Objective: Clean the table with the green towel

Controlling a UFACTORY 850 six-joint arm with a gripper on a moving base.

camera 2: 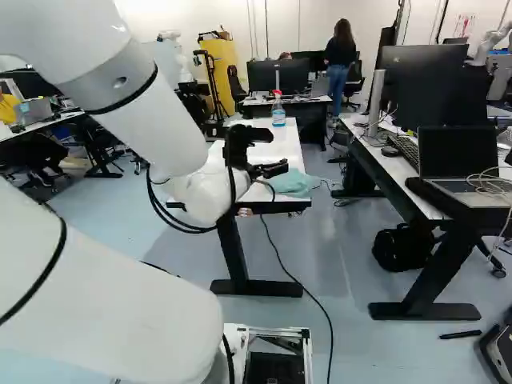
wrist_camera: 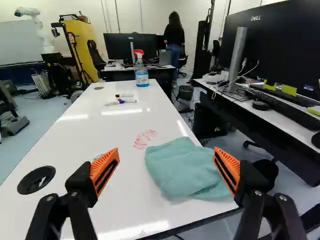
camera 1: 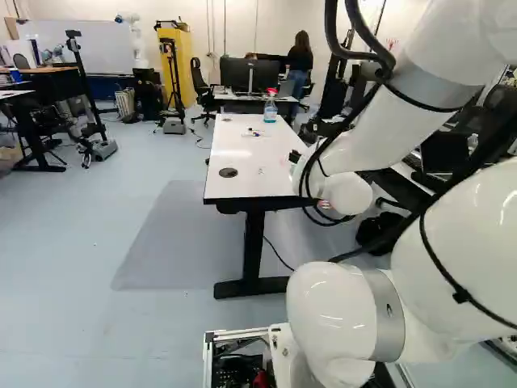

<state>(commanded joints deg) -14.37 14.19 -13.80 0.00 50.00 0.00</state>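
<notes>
Green towel (wrist_camera: 187, 167): pale blue-green cloth, lying flattish and loosely folded, its edges uneven. It is resting at the near end of the table (wrist_camera: 75, 135), by one corner, and slightly overhanging the long side. Table: standing level on dark legs, its glossy white top reflecting light. Red scribble (wrist_camera: 145, 139) is marking the surface just beside the towel.

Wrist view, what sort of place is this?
Probably a robotics lab: another robot, a white jointed arm, stands at the back near a whiteboard, and a large black monitor stands on a white-topped desk.
</notes>
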